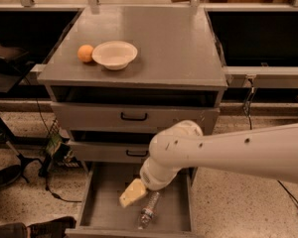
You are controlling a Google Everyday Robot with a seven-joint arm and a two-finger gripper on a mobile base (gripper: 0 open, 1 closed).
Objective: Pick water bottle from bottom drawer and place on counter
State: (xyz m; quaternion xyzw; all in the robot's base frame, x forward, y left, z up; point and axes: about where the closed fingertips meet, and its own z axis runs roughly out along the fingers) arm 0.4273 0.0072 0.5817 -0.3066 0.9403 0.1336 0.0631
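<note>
The water bottle [148,211], small and clear with a thin label band, lies on the grey floor of the open bottom drawer [102,213], towards its front right. My gripper [131,194] hangs over the drawer's middle on the end of the white arm [228,150], just left of the bottle and slightly above it. Nothing is seen in it. The counter [174,48] is the flat grey top of the cabinet, above the two upper drawers.
A white bowl [114,54] and an orange [85,53] sit on the counter's left side. Two upper drawers with black handles [134,116] stand a little open. A black stand and cables [25,157] are on the floor at the left. Shoes [20,229] show at the bottom left.
</note>
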